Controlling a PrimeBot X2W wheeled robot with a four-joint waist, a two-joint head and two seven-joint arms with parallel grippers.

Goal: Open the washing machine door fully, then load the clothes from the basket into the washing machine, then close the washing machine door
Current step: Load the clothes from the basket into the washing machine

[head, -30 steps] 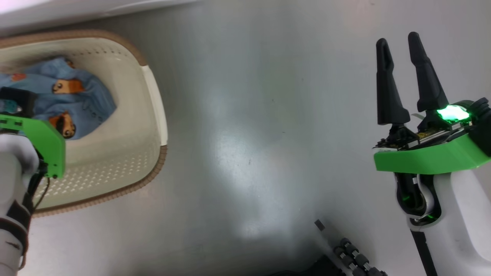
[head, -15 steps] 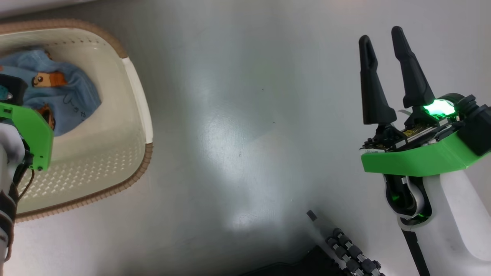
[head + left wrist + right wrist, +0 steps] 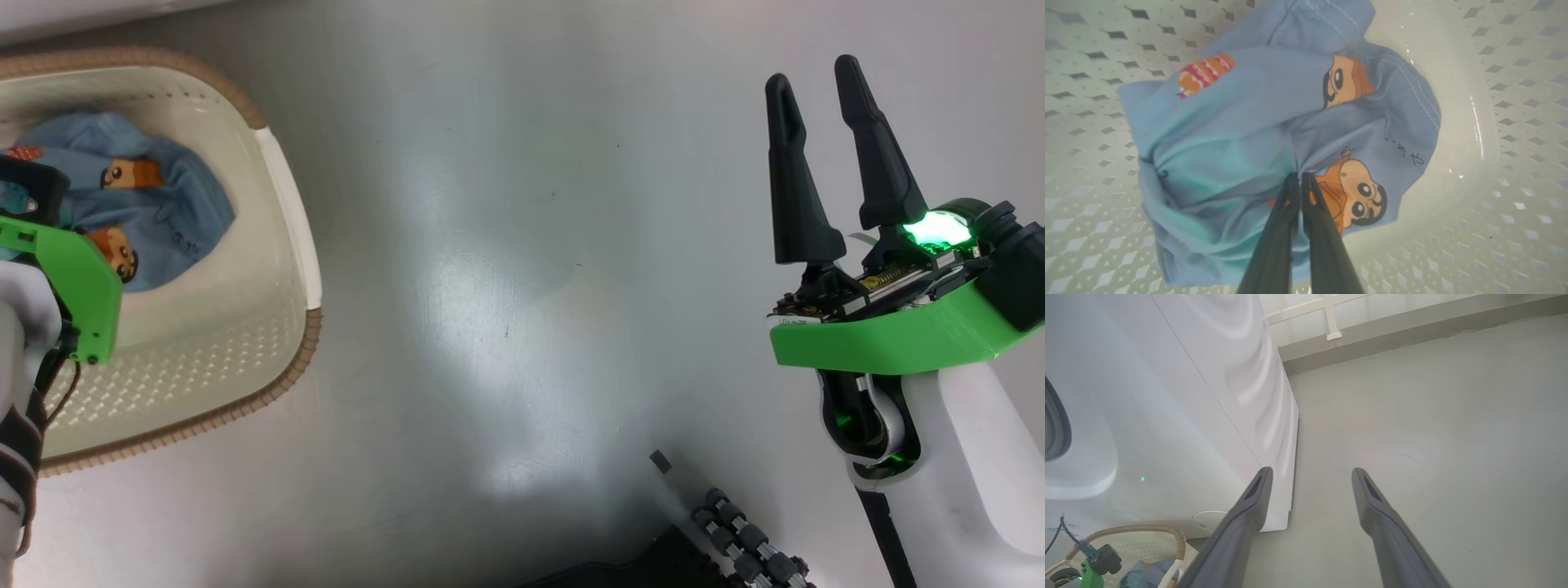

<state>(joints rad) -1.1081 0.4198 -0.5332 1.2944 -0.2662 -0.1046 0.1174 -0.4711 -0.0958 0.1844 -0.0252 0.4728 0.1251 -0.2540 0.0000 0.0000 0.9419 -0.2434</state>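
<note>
Left hand: The left hand (image 3: 1299, 176) reaches down into the basket. Its two dark fingers are pressed together on a fold of blue fabric, and the cloth puckers toward the tips, so I judge it is gripping the clothes.

Right hand: The right hand (image 3: 812, 69) hangs over the bare floor (image 3: 531, 245) at the robot's right side, fingers spread, with nothing between them.

Where the clothes are: The clothes (image 3: 1241, 122) lie on the bottom of the basket (image 3: 290, 204). It stands on the floor at the robot's left, just beside the front of the white washing machine (image 3: 1167, 396).

Deciding relation: The fabric is directly at the left fingertips, below the hand. The way out seems to be up past the brown rim, then toward the machine. The left arm is the nearer one by far; the right hand is well apart.

Long axis: There is none to speak of. It is a bunched heap (only a little wider than tall in the left wrist view), so the grip angle should matter little.

Look of the clothes: They are light blue, soft and wrinkled, with white stitching along a hem. The print shows orange-brown cartoon faces with round black eyes and one small red-and-orange striped figure.

Likely trouble: The fabric is held by one fold only, so the rest may hang and catch on the rim.

Door: I cannot tell its position from here.
</note>
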